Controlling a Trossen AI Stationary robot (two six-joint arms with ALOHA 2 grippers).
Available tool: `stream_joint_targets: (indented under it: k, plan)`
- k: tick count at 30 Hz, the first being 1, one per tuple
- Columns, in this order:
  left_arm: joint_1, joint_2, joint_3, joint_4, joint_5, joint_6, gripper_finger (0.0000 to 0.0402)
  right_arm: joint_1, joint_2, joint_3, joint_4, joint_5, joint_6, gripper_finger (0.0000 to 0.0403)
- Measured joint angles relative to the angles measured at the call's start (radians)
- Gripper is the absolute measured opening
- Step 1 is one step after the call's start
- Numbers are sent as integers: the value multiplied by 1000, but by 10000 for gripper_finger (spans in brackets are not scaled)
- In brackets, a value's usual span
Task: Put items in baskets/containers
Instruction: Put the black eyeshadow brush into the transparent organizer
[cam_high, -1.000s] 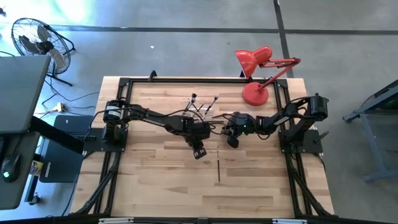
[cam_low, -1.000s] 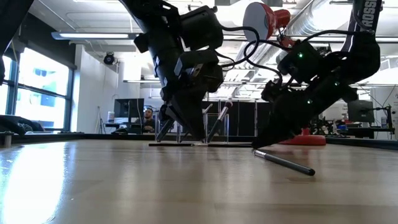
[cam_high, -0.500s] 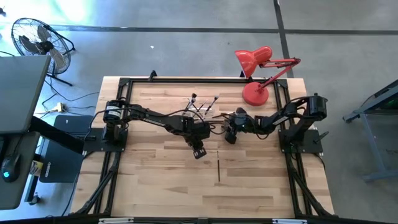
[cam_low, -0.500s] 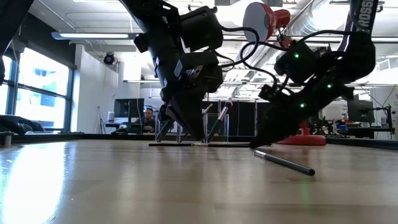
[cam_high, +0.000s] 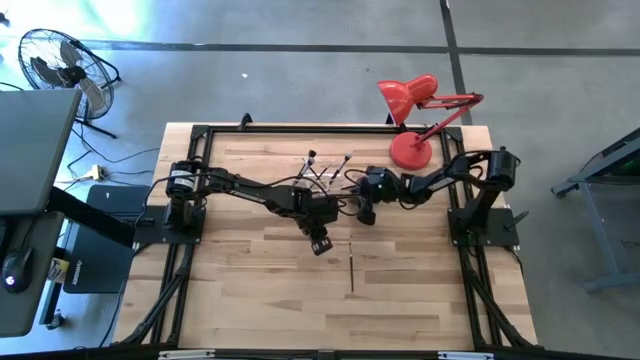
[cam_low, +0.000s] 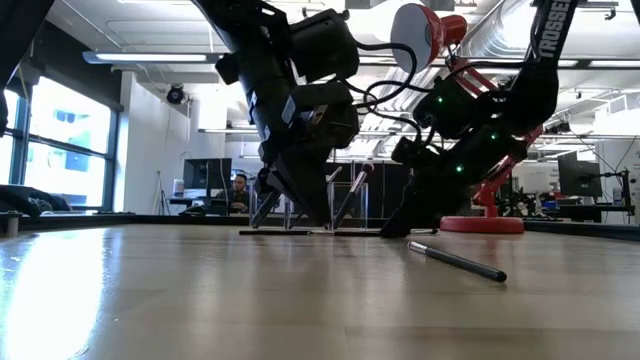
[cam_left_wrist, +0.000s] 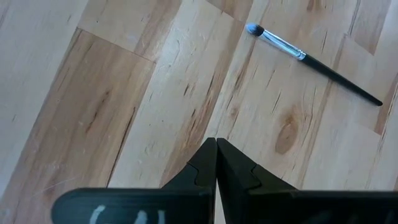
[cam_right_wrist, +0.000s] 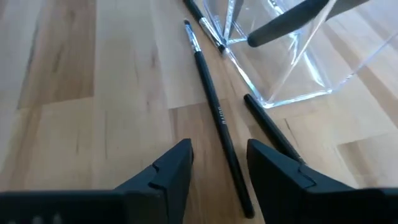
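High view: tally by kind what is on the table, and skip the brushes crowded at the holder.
Robot arms: 2, ending in the left gripper and the right gripper
Red desk lamp: 1
Clear holder: 1
Brush lying alone: 1
Total: 5

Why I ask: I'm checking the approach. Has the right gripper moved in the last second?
Yes. In the high view the right gripper has shifted left, away from the red lamp base and nearer the clear holder, jaws open.
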Motion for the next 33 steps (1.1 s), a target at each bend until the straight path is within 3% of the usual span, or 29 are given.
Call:
stream_joint_targets:
  k: [5, 12, 22, 33]
  plan:
    - [0, 0, 0, -3, 0, 0, 1, 10, 3, 0, 2, -15, 6, 108]
    - [0, 0, 0, -5, 1, 1, 1, 26, 3, 0, -12, -109, 51, 12]
    - [0, 0, 0, -99, 1, 39, 1, 196, 3, 0, -6, -141, 142, 8]
    - [0, 1, -1, -183, 14, 58, 1, 386, 7, -3, 34, 45, 318, 6]
